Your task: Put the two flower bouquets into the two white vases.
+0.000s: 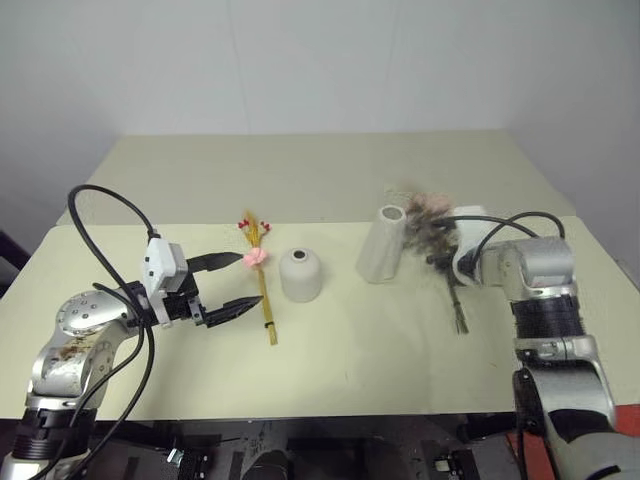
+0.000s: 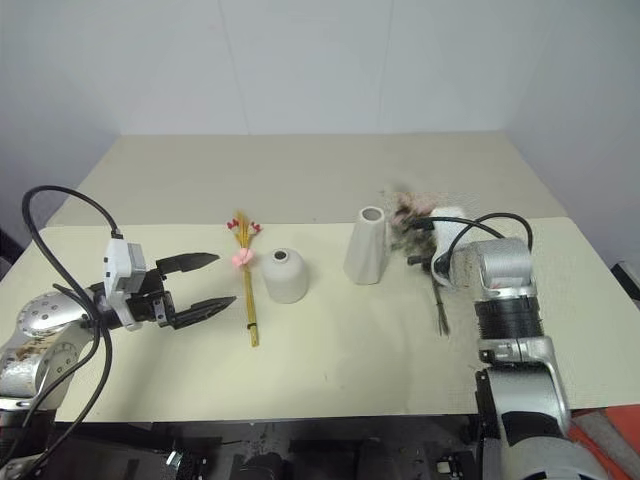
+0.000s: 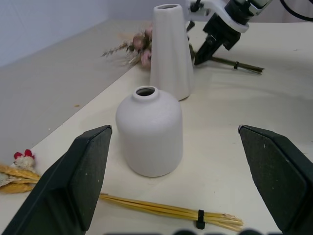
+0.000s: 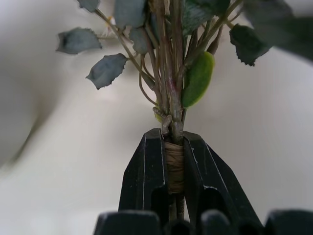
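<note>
Stems of the bushy bouquet (image 4: pixel 173 98) sit pinched between the black fingers of the right tool (image 4: pixel 174 166), which are pressed together on the wrapped binding; leaves fan out beyond the fingertips in the right wrist view. In the left eye view this bouquet lies at right of centre on the pale surface (image 1: pixel 330 180), its pink and grey-green head (image 1: pixel 425 215) toward the upper middle of the frame and touching or just behind the tall vase (image 1: pixel 381 244), its stalk end (image 1: pixel 459 315) trailing toward the lower right. Its long axis runs roughly top to bottom in the frame, slightly slanted.

The tall vase stands just left of the held bouquet, mouth up. That is the relation the next move likely depends on: the stalks point away from the vase, so the bundle would need lifting and turning stalk-down before it can enter the narrow mouth. The right arm is clearly the nearer one for this.

The left tool (image 1: pixel 228 284) hangs at left of frame with its fingers spread wide and nothing between them. Just to its right lies the thin yellow-stalked bundle (image 1: pixel 262 285), long axis also top to bottom, blossom end upward. The short rounded vase (image 1: pixel 300 274) stands just right of that bundle. Both vases are empty.
</note>
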Controlling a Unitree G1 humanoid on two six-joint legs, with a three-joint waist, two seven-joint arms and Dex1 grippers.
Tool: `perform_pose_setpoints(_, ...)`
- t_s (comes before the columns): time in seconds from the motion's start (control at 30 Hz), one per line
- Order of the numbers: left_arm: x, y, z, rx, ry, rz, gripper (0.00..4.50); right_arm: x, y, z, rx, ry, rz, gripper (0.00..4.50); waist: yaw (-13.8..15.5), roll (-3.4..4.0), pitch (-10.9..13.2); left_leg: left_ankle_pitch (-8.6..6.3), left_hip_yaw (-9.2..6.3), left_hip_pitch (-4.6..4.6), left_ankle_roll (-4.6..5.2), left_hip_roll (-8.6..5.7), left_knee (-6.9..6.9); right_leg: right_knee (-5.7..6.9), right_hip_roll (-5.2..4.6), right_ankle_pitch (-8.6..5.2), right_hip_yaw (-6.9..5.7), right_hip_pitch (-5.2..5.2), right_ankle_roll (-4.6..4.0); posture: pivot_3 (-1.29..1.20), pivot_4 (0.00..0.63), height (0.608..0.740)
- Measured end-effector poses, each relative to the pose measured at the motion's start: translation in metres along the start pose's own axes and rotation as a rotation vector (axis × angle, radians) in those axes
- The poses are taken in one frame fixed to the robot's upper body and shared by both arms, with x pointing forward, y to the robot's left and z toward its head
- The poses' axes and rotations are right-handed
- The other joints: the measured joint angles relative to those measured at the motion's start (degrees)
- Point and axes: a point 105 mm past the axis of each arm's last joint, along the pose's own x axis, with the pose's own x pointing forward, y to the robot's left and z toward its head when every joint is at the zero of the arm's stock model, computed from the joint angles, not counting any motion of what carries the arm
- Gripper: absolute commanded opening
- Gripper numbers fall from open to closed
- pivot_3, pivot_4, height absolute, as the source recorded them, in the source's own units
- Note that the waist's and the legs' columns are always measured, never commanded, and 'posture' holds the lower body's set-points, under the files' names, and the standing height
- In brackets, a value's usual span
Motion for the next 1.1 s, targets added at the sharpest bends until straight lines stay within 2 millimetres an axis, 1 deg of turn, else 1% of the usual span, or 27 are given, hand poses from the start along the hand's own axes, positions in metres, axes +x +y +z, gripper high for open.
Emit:
perform_pose_setpoints(0.03, 0.0, 0.0, 0.001, 0.001, -0.003, 0.0, 4.5, -0.011, -0.009, 0.022, -0.008, -0.184, -0.083, 0.21, 0.04, 0.01, -0.01, 0.0, 0.0, -0.07, -0.01, 0.01, 0.0, 0.01, 0.01, 0.0, -0.01, -0.08, 0.0, 0.0, 0.15, 0.74)
perform_pose_setpoints(0.07, 0.0, 0.001, 0.001, 0.001, -0.003, 0.001, 4.5, -0.02, -0.013, 0.034, -0.005, -0.279, -0.116, 0.21, 0.05, 0.02, -0.01, 0.02, 0.01, -0.19, -0.03, -0.01, 0.0, 0.05, -0.01, 0.0, 0.0, -0.21, 0.01, 0.0, 0.15, 0.74)
perform_pose_setpoints(0.1, 0.0, 0.001, 0.001, 0.003, -0.004, 0.001, 4.5, -0.033, -0.016, 0.05, 0.015, -0.39, -0.141, 0.21, 0.03, 0.02, -0.01, 0.03, 0.01, -0.32, -0.06, -0.02, 0.02, 0.08, -0.02, 0.01, 0.02, -0.36, 0.02, 0.0, 0.15, 0.74)
perform_pose_setpoints(0.17, 0.002, 0.002, 0.004, 0.009, -0.01, -0.002, 4.5, -0.058, -0.016, 0.075, 0.102, -0.583, -0.12, 0.21, -0.06, 0.01, -0.02, 0.09, 0.02, -0.55, -0.15, 0.01, 0.08, 0.11, 0.01, 0.13, 0.04, -0.63, -0.02, 0.0, 0.15, 0.74)
perform_pose_setpoints(0.27, 0.005, 0.009, 0.011, 0.027, -0.029, -0.008, 4.5, -0.101, -0.008, 0.101, 0.363, -0.876, 0.066, 0.21, -0.23, 0.02, -0.02, 0.14, 0.02, -0.56, -0.22, 0.07, 0.06, 0.12, 0.08, 0.26, 0.06, -0.67, -0.1, 0.0, 0.15, 0.74)
perform_pose_setpoints(0.3, 0.006, 0.009, 0.014, 0.031, -0.034, -0.015, 4.5, -0.114, -0.006, 0.109, 0.392, -0.952, 0.114, 0.21, -0.34, 0.03, -0.01, 0.15, 0.02, -0.55, -0.23, 0.07, 0.06, 0.12, 0.1, 0.31, 0.07, -0.67, -0.1, 0.0, 0.15, 0.74)
perform_pose_setpoints(0.37, 0.006, 0.01, 0.012, 0.021, -0.034, -0.026, 4.5, -0.137, -0.002, 0.12, 0.386, -1.063, 0.19, 0.21, -0.63, 0.04, -0.02, 0.19, 0.05, -0.52, -0.25, 0.06, 0.08, 0.12, 0.11, 0.39, 0.13, -0.64, -0.09, 0.0, 0.15, 0.74)
perform_pose_setpoints(0.43, 0.006, 0.01, 0.008, 0.005, -0.027, -0.03, 4.5, -0.15, 0.006, 0.127, 0.388, -1.12, 0.254, 0.21, -1.08, 0.04, -0.02, 0.29, 0.06, -0.51, -0.24, 0.07, 0.08, 0.13, 0.15, 0.49, 0.14, -0.64, -0.13, 0.0, 0.15, 0.74)
perform_pose_setpoints(0.5, 0.007, 0.009, 0.007, 0.002, -0.026, -0.037, 4.5, -0.155, 0.014, 0.131, 0.391, -1.147, 0.305, 0.21, -1.43, 0.04, -0.02, 0.33, 0.08, -0.44, -0.25, 0.12, 0.08, 0.17, 0.21, 0.54, 0.18, -0.63, -0.18, 0.0, 0.15, 0.74)
perform_pose_setpoints(0.57, 0.007, 0.01, 0.008, 0.004, -0.028, -0.038, 4.5, -0.154, 0.022, 0.132, 0.403, -1.16, 0.333, 0.21, -1.65, 0.05, -0.03, 0.33, 0.14, -0.33, -0.25, 0.21, 0.03, 0.22, 0.31, 0.55, 0.26, -0.63, -0.2, 0.0, 0.15, 0.74)
perform_pose_setpoints(0.7, 0.008, 0.01, 0.008, 0.001, -0.03, -0.036, 4.5, -0.135, 0.042, 0.135, 0.417, -1.136, 0.385, 0.21, -2.14, 0.06, -0.03, 0.33, 0.26, -0.27, -0.25, 0.24, 0.0, 0.24, 0.35, 0.56, 0.38, -0.64, -0.22, 0.0, 0.15, 0.74)
perform_pose_setpoints(0.8, 0.008, 0.01, 0.007, -0.003, -0.03, -0.029, 4.5, -0.125, 0.057, 0.139, 0.411, -1.13, 0.421, 0.21, -2.41, 0.06, -0.03, 0.33, 0.27, -0.3, -0.25, 0.23, 0.0, 0.21, 0.34, 0.57, 0.42, -0.68, -0.23, 0.0, 0.15, 0.74)
perform_pose_setpoints(0.93, 0.005, 0.007, 0.003, -0.025, -0.022, -0.017, 4.5, -0.119, 0.072, 0.142, 0.408, -1.134, 0.464, 0.21, -2.46, 0.06, -0.03, 0.33, 0.28, -0.32, -0.25, 0.22, 0.0, 0.18, 0.32, 0.57, 0.46, -0.7, -0.23, 0.0, 0.15, 0.74)
perform_pose_setpoints(1.03, 0.002, 0.005, -0.003, -0.048, -0.007, -0.004, 4.5, -0.115, 0.079, 0.141, 0.405, -1.127, 0.484, 0.21, -2.49, 0.07, -0.02, 0.33, 0.3, -0.31, -0.25, 0.22, 0.0, 0.21, 0.33, 0.57, 0.5, -0.72, -0.22, 0.0, 0.15, 0.74)
perform_pose_setpoints(1.1, 0.0, 0.005, -0.003, -0.047, -0.006, 0.009, 4.5, -0.114, 0.082, 0.143, 0.406, -1.131, 0.495, 0.21, -2.47, 0.07, -0.02, 0.33, 0.3, -0.3, -0.25, 0.23, 0.0, 0.22, 0.35, 0.57, 0.5, -0.72, -0.22, 0.0, 0.15, 0.74)
